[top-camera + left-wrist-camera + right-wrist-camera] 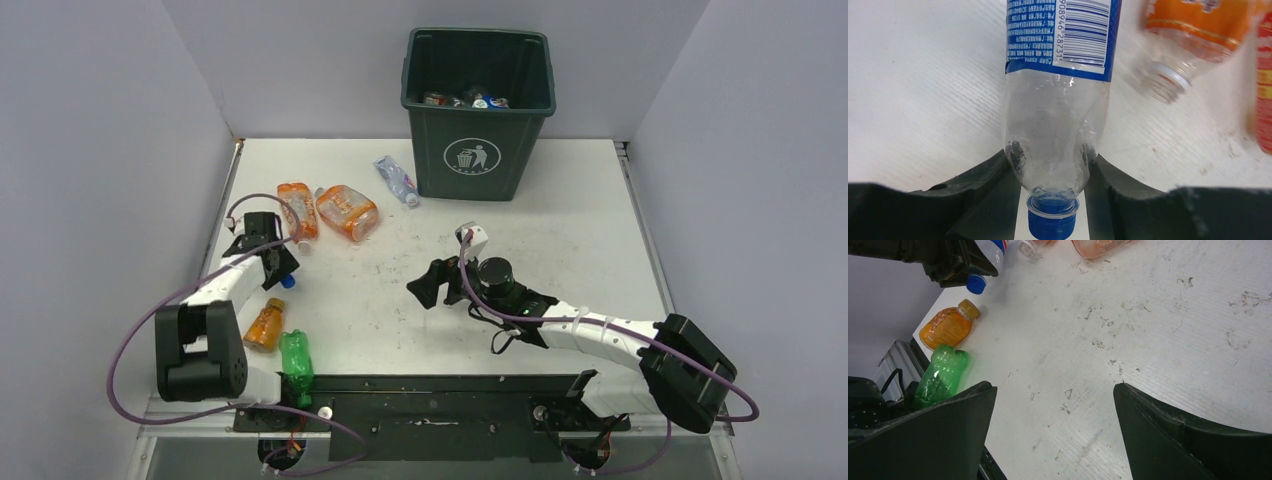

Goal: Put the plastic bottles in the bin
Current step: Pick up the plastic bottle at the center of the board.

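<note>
- on the left of the tabletop (560, 230), the left hand (1053, 167) is pinching the blue-capped bottle (1058, 115) by its shoulder, well apart from the bin (478, 150).
- squeezing firmly before lifting is looking wise; crushed plastic could slip.
- the right hand (1055, 390) is hanging wide open, empty.
- six bottles are lying outside the bin: two orange-labelled ones (298, 210) (346, 212), a small orange one (264, 325), a green one (296, 365), a clear one (396, 180), plus the gripped one; one bin.

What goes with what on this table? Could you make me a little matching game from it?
1 green bottle
2 blue-capped bottle
3 bin
4 right gripper

a far end of the table, bottles inside
b between the left gripper's fingers
c near edge, next to the small orange bottle
d open, holding nothing

Pairs: 1-c, 2-b, 3-a, 4-d
</note>
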Action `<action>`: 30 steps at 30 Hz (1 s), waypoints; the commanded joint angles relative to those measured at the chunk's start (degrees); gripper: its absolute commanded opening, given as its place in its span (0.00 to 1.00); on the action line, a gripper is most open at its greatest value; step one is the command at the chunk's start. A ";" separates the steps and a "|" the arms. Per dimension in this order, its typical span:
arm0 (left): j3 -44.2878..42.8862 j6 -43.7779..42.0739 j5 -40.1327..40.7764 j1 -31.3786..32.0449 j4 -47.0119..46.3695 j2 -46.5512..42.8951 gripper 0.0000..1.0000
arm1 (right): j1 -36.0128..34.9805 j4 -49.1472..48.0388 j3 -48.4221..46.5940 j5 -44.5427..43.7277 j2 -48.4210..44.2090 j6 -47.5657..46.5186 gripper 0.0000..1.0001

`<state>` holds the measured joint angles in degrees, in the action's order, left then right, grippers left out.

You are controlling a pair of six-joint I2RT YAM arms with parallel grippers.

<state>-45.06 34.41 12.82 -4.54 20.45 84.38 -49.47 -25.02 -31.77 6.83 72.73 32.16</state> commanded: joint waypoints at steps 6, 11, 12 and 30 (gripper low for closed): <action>-1.21 -3.81 2.17 13.35 5.11 -30.81 0.05 | 0.01 1.32 -5.54 0.84 -4.39 -1.41 0.90; -1.96 -9.77 -10.50 26.24 1.95 -38.34 0.01 | 0.65 8.03 -11.61 4.02 -8.45 -4.56 0.92; -2.29 -11.25 -12.02 29.08 1.81 -38.86 0.00 | 0.93 10.80 -13.38 4.29 -9.38 -5.62 0.93; 1.06 -66.63 -9.17 63.26 1.26 -42.85 0.00 | 14.59 41.84 -24.40 11.54 -24.81 -6.14 0.94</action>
<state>-45.65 -8.88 -0.84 54.35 25.54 43.81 -35.33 9.23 -54.46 16.67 49.65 27.68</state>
